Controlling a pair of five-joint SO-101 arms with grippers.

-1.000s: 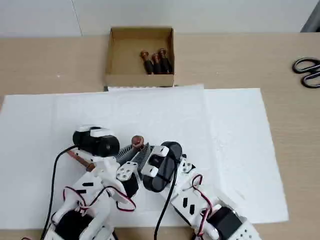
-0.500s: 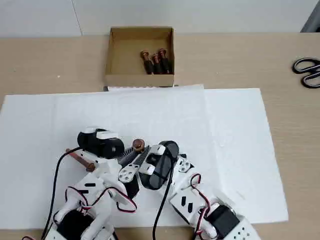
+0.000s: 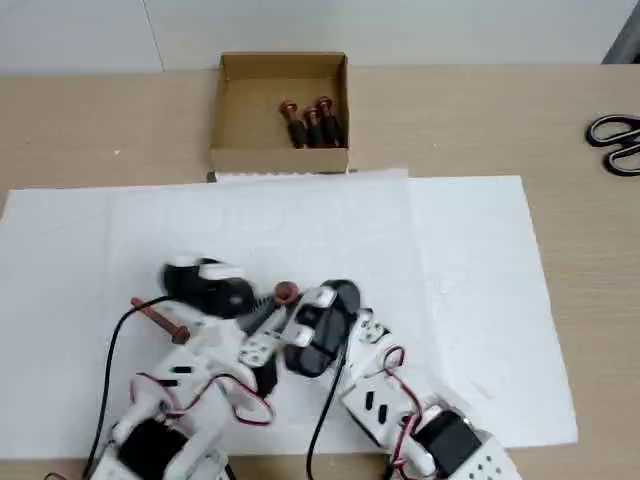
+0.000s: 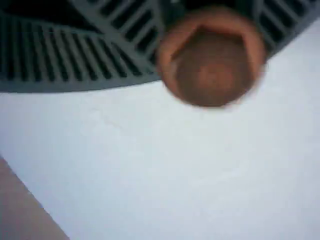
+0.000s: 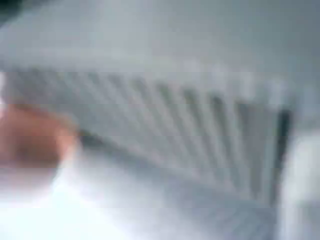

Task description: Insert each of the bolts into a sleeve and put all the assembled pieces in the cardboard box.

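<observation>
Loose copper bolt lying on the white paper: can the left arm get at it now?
Probably not straight away. The loose copper bolt lies uncovered beside the left arm, but the left gripper points away, at another copper bolt head.

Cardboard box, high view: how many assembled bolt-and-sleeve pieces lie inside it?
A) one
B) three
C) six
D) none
B: three copper-headed pieces lie side by side in the right part of the cardboard box.
</observation>
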